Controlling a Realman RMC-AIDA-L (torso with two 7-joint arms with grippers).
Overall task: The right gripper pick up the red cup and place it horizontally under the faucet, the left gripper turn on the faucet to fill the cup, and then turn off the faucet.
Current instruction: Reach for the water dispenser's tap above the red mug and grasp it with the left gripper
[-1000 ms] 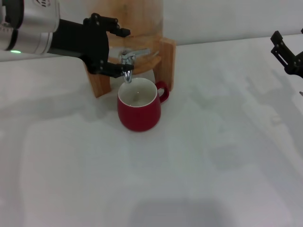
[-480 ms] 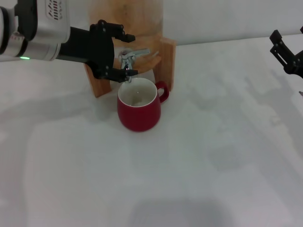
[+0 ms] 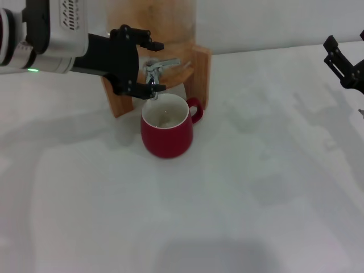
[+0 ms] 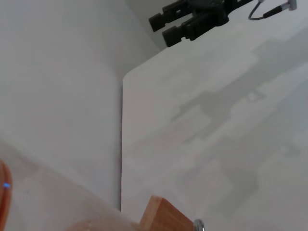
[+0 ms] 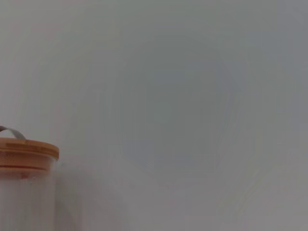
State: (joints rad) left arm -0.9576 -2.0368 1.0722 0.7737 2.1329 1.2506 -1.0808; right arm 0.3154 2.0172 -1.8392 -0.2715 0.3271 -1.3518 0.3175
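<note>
The red cup (image 3: pixel 166 128) stands upright on the white table, directly under the faucet (image 3: pixel 152 73), with its handle to the right. The chrome faucet's lever (image 3: pixel 168 61) points right. My left gripper (image 3: pixel 150 65) is open, one finger above and one below the faucet body, close around it. My right gripper (image 3: pixel 339 61) is open and empty at the far right edge, well away from the cup. It also shows far off in the left wrist view (image 4: pixel 192 19). I cannot tell whether water is running.
The wooden-framed drink dispenser (image 3: pixel 200 68) stands at the back of the table behind the cup. Its wooden lid shows in the right wrist view (image 5: pixel 26 149). The white table (image 3: pixel 227 199) stretches in front and to the right.
My left gripper has moved right and slightly down, closing in around the faucet. The cup and the right gripper have not moved.
</note>
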